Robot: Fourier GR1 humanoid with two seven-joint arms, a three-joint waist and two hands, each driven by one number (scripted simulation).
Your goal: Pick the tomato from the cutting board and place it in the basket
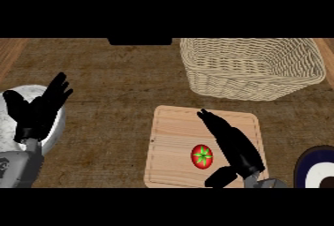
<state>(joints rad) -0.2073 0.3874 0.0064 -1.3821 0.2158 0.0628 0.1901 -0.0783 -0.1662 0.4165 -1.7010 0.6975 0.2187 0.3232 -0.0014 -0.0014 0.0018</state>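
While the right hand point(238, 148) hung over the cutting board point(173, 128), its fingers lay straight and close together, pointing away and a little to the left. The thumb was spread out to the left, lower down. The hand was fully open and held nothing. The tomato point(202, 156) lay on the board just to the left of the palm, in the open crook between fingers and thumb (a thin strip of wood seemed to show between them, so I took them as apart).

Beyond the fingertips the board ran on a short way to its far edge, then bare surface point(117, 88), then the basket point(248, 86) farther off, with its mouth open upward. To the left of the tomato the board was bare up to its left edge. On the hand's right, a dark-rimmed plate point(306, 161) sat at the view's edge.

The tomato was red, small and oval, its green star-shaped calyx facing up.

The left hand point(36, 112) rested open, fingers up, well off to the left over a pale round dish point(8, 128).
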